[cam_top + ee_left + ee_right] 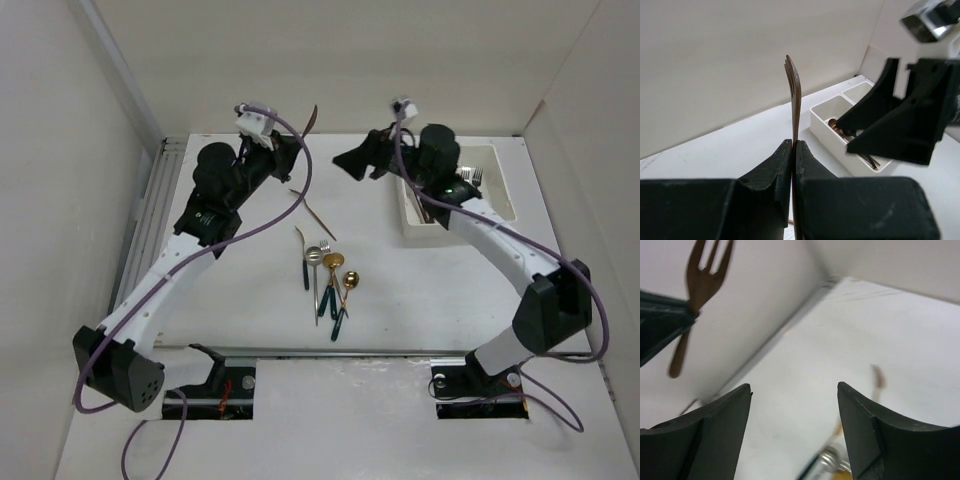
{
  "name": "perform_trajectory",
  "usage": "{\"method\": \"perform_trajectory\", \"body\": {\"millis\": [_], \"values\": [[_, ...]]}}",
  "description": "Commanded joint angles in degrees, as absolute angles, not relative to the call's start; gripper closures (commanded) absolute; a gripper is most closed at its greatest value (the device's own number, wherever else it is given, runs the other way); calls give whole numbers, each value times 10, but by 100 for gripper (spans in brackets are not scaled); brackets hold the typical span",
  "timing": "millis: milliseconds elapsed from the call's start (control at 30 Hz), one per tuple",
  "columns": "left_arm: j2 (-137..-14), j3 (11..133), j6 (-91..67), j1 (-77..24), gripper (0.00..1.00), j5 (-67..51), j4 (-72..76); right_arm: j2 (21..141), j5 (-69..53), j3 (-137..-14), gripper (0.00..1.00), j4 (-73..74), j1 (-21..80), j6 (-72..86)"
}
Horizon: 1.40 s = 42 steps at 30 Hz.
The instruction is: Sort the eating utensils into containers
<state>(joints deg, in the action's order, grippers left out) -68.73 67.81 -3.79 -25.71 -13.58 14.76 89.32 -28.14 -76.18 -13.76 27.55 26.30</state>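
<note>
White table (250,300), plain cream walls (350,60)

We log the left arm (165,265) reaching forward from its base, gripper held off the table. The left gripper (793,145) has its jaws pressed together on a fork (795,90) handle, tines up. The right arm (500,240) folds at the elbow and reaches toward centre. The right gripper (795,387) faces the left one, near but apart, jaws wide with nothing between them.

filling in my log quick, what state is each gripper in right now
left gripper: closed, holding a slim brown fork, tines up
right gripper: open, holding nothing
</note>
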Motion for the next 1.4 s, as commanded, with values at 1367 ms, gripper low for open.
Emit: {"method": "perform_trajectory", "body": {"millis": [1367], "values": [[-708, 733, -31, -325, 100, -211, 249, 902, -420, -802, 4, -484, 229, 538]]}}
